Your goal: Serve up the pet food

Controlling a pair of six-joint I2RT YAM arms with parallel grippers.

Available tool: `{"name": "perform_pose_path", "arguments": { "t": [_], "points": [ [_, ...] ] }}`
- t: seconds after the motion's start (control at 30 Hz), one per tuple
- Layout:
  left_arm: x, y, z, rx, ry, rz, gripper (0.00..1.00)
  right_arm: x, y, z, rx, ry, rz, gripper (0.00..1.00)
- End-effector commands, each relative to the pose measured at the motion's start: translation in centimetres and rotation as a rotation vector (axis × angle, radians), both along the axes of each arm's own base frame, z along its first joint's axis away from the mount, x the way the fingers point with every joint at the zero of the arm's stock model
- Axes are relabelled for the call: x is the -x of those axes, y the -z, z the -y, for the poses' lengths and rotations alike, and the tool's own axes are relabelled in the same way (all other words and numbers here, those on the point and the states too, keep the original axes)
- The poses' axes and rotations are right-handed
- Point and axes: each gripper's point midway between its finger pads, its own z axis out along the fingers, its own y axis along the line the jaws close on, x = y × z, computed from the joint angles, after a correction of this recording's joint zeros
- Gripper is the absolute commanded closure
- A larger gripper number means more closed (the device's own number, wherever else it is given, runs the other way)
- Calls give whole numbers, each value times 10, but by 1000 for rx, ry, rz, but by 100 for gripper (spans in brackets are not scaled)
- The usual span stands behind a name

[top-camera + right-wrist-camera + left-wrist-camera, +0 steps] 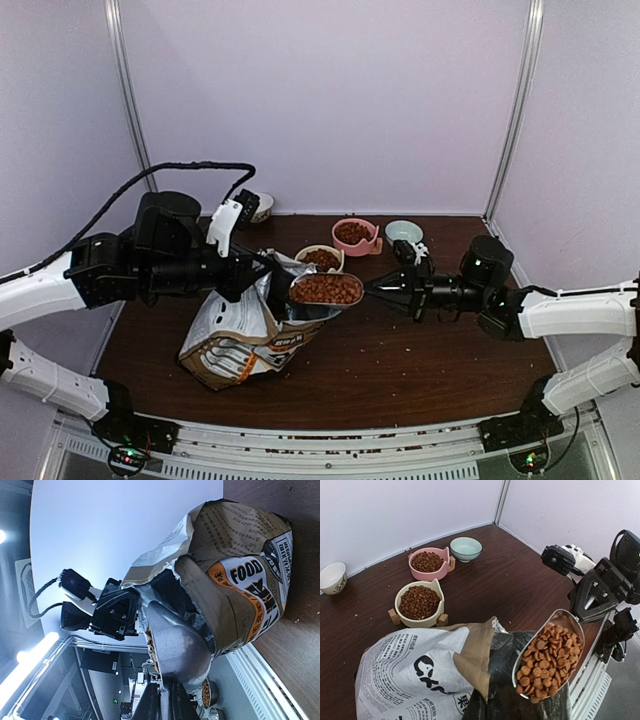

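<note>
Small reddish-brown pet food [547, 660] pellets lie heaped in the scoop [563, 617] above the bag [415, 665].

Shiny metal scoop [175, 645], matt pet food [550, 655], creased paper bag [405, 665]

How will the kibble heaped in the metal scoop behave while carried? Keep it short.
The kibble, held over the bag, is loose and heaped above the scoop's rim, so any tilt or jolt would probably spill pellets. The pellets look round and dry, so spilled ones would likely roll. The right gripper holds only the handle, so the load may twist.
</note>
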Motion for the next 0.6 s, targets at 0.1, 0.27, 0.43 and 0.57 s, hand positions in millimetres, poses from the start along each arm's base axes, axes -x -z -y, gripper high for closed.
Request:
{"name": "perform_pose_path", "arguments": {
  "t": [0.1, 0.27, 0.43, 0.57],
  "points": [
    [-8, -61, -2, 187, -26, 94, 100, 12, -63, 14, -213, -8, 40, 100],
    [-11, -61, -4, 188, -31, 89, 100, 12, -76, 18, -255, 4, 37, 100],
    [-21, -55, -17, 176, -59, 72, 100, 1, -91, 18, -249, 56, 74, 100],
    [-34, -58, -50, 127, -123, 98, 100, -27, -91, 22, -142, 161, 113, 100]
  ]
}}
